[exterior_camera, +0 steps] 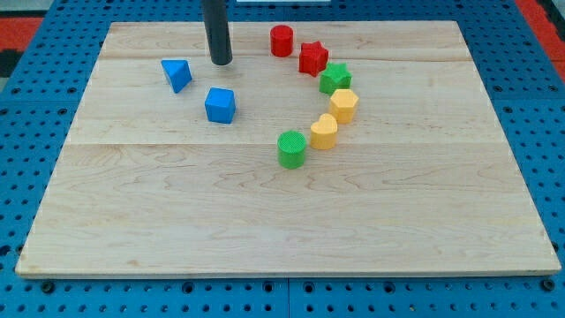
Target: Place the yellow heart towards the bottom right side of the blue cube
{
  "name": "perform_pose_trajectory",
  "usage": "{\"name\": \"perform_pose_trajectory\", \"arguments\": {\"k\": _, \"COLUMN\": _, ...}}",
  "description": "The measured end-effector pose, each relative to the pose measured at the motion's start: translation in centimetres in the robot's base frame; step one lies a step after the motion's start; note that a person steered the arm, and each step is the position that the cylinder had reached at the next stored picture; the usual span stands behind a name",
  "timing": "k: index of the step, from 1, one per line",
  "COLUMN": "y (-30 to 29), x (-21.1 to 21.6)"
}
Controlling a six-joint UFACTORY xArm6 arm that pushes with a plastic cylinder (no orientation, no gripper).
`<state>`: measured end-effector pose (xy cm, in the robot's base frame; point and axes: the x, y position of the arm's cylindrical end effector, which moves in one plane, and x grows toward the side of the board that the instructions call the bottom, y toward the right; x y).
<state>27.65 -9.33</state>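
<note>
You have my tip [221, 62], a bare rod holding nothing, near the board's [265, 238] top edge, one blue block below, one to the view's left, and two red, two green, two yellow blocks to the view's right.

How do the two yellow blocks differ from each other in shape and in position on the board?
The yellow heart has a notched, lobed top; the yellow hexagon has flat sides and a flat top. The yellow heart lies lower and further to the view's left, beside the green cylinder; the yellow hexagon lies just below the green star. Both are the same yellow, similar in size, and sit in one curved row. My tip is far from both, above the blue cube.
</note>
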Motion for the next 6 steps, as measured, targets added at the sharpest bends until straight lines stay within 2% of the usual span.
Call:
{"name": "perform_pose_trajectory", "arguments": {"k": 3, "y": 0.4, "x": 0.7}}
{"name": "perform_pose_trajectory", "arguments": {"k": 4, "y": 1.9, "x": 4.0}}
{"name": "perform_pose_trajectory", "arguments": {"k": 6, "y": 15.5, "x": 5.8}}
